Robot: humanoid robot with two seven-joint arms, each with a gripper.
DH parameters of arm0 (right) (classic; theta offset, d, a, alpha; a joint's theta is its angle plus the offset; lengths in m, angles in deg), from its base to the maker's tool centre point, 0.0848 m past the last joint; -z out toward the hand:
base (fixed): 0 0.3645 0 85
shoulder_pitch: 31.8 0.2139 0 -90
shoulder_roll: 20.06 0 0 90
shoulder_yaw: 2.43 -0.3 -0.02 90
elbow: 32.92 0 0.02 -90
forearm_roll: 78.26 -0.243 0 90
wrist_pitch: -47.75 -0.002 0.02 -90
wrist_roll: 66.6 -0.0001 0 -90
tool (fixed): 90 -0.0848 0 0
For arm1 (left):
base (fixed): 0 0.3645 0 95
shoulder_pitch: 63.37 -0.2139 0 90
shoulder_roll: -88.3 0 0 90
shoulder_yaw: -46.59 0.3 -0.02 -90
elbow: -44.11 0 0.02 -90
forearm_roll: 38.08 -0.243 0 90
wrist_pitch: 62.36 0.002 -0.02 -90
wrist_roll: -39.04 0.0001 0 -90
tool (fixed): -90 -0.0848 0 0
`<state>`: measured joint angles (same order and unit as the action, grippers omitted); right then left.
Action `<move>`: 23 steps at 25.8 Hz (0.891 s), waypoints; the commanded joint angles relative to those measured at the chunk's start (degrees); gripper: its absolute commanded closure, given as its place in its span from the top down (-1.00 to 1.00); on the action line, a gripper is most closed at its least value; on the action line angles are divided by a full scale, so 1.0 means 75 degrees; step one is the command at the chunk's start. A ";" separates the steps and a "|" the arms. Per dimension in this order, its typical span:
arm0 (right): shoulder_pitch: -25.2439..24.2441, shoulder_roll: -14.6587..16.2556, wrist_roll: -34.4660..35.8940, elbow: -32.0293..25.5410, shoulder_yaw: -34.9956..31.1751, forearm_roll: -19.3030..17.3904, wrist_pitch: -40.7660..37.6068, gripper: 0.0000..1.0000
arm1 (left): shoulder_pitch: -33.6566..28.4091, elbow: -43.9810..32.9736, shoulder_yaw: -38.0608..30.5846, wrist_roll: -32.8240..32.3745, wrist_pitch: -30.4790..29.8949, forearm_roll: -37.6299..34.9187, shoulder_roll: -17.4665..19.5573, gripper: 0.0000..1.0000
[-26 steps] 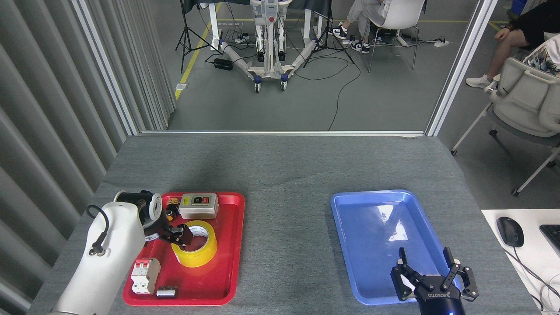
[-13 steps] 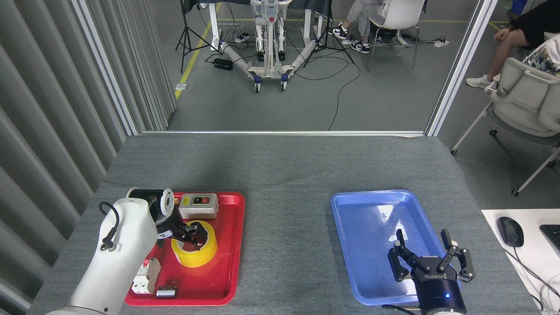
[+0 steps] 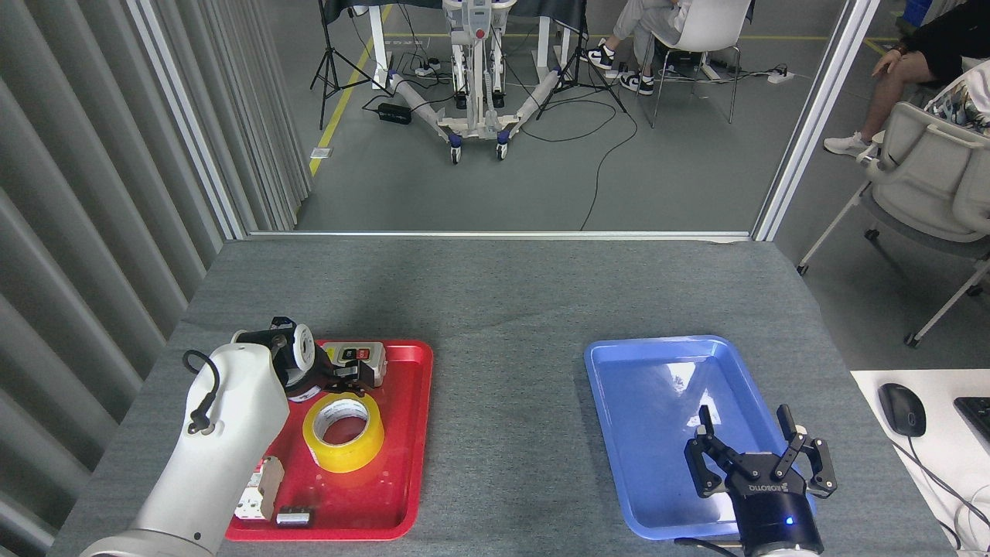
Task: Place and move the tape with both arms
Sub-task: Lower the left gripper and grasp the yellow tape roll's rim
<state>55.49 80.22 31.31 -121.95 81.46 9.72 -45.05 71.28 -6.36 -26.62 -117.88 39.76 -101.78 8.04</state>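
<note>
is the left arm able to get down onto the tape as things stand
Probably yes. The left end effector hovers just behind the tape, which lies flat in the red tray, top uncovered. The switch box sits behind, not between.

So on the surface (image 3: 503, 309) there's one tray (image 3: 402, 433) on the left and another tray (image 3: 619, 402) on the right, well apart; the tape (image 3: 343, 432) lies flat in the middle of the left tray; the switch box (image 3: 357, 357) sits behind it at the tray's far edge; a breaker (image 3: 259, 495) and a small block (image 3: 295, 515) lie at the near left corner; the left gripper (image 3: 352, 379) hangs between tape and switch box; the right gripper (image 3: 756, 456) hovers over the right tray's near end, jaws spread.
</note>
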 commanded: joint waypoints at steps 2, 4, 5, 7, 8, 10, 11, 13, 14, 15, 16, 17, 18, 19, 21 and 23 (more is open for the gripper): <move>-0.0002 -0.0011 0.0000 -0.0001 0.0006 0.0000 -0.0001 1.00 | -0.0024 0.0049 0.0011 0.0122 0.0423 -0.0015 0.0060 0.82; -0.0002 -0.0023 0.0000 -0.0001 0.0006 0.0000 -0.0001 1.00 | -0.0036 0.0073 0.0011 0.0087 0.0434 -0.0026 0.0142 0.79; -0.0002 -0.0035 0.0000 -0.0001 0.0006 0.0000 -0.0001 1.00 | -0.0047 0.0120 0.0011 0.0075 0.0423 -0.0026 0.0189 0.79; -0.0002 -0.0046 0.0000 -0.0013 -0.0005 0.0000 -0.0001 1.00 | -0.0047 0.0213 0.0023 0.0064 0.0434 -0.0050 0.0201 0.78; -0.0002 -0.0046 0.0000 -0.0013 -0.0005 0.0012 0.0010 1.00 | -0.0059 0.0225 0.0023 0.0064 0.0423 -0.0073 0.0201 0.78; -0.0002 -0.0046 0.0000 -0.0024 0.0006 0.0012 -0.0001 1.00 | -0.0071 0.0237 0.0023 0.0075 0.0434 -0.0085 0.0212 0.78; -0.0002 -0.0046 0.0000 -0.0024 -0.0005 0.0012 -0.0001 1.00 | -0.0071 0.0284 0.0023 0.0075 0.0423 -0.0097 0.0224 0.79; -0.0002 -0.0046 0.0011 -0.0024 0.0006 0.0000 0.0011 1.00 | -0.0083 0.0377 0.0046 0.0111 0.0411 -0.0097 0.0224 0.79; -0.0002 -0.0058 0.0011 -0.0024 0.0006 0.0000 0.0011 1.00 | -0.0118 0.0424 0.0093 0.0122 0.0411 -0.0097 0.0212 0.80; -0.0002 -0.0058 0.0011 -0.0024 -0.0005 0.0012 0.0011 1.00 | -0.0141 0.0459 0.0140 0.0122 0.0411 -0.0097 0.0212 0.80; -0.0002 -0.0070 0.0011 -0.0024 -0.0005 0.0012 0.0034 1.00 | -0.0165 0.0483 0.0151 0.0122 0.0411 -0.0097 0.0212 0.80; -0.0002 -0.0081 0.0011 -0.0024 -0.0029 0.0012 0.0057 1.00 | -0.0188 0.0483 0.0151 0.0122 0.0411 -0.0097 0.0201 0.80; -0.0002 -0.0093 0.0011 -0.0024 -0.0029 0.0012 0.0081 1.00 | -0.0200 0.0483 0.0151 0.0122 0.0411 -0.0097 0.0201 0.80; -0.0002 -0.0093 0.0000 -0.0024 -0.0029 0.0012 0.0093 1.00 | -0.0235 0.0483 0.0151 0.0134 0.0411 -0.0097 0.0201 0.80; -0.0002 -0.0117 0.0000 -0.0024 -0.0029 0.0012 0.0093 1.00 | -0.0317 0.0483 0.0151 0.0157 0.0399 -0.0097 0.0177 0.80; -0.0002 -0.0105 0.0011 -0.0024 -0.0052 0.0012 0.0093 1.00 | -0.0376 0.0483 0.0163 0.0239 0.0399 -0.0097 0.0177 0.80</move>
<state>55.47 79.46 31.27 -122.13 81.23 9.80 -44.42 69.14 -2.79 -25.50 -116.68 42.77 -102.51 9.47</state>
